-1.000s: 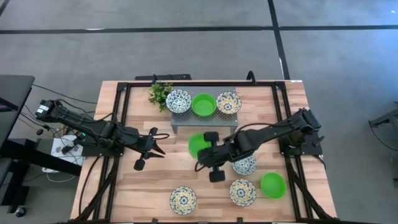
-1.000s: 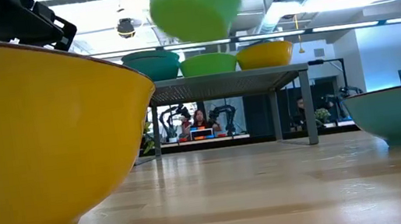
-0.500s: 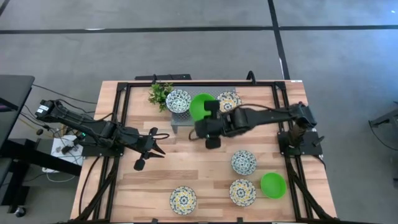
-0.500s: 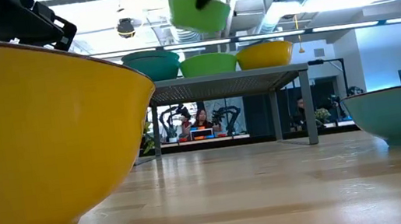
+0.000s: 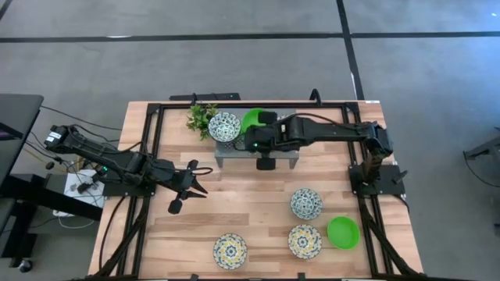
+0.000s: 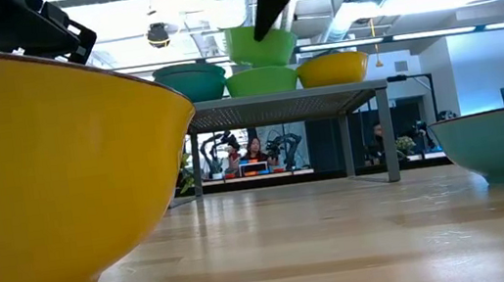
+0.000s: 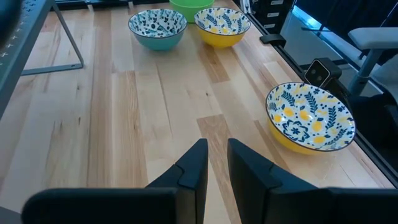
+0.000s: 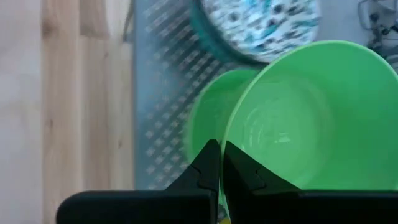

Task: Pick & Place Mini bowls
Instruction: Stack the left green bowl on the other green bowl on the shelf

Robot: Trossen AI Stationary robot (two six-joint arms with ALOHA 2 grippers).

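Right gripper point(image 5: 251, 143): above the grey perforated stand point(image 5: 234, 148) at the far side of the counter point(image 5: 234, 222); jaws pinched shut on the rim of a plain green bowl point(image 8: 311, 118).
Held green bowl: just over a second green bowl point(image 8: 208, 121) that sits in the middle of the stand; from the low camera the two look nearly nested.
Stand, other bowls: a blue-patterned bowl point(image 5: 224, 126) beside the green ones; a yellow bowl point(image 6: 332, 68) on the other side.
Left gripper point(image 5: 191, 185): well above bare wood on the left of the counter; jaws a narrow gap apart, holding nothing.
Front of counter: three patterned bowls point(image 5: 230, 250) point(image 5: 304, 240) point(image 5: 306, 203) and one green bowl point(image 5: 343, 232).
Plant sprig point(image 5: 200, 117): by the stand's left end.
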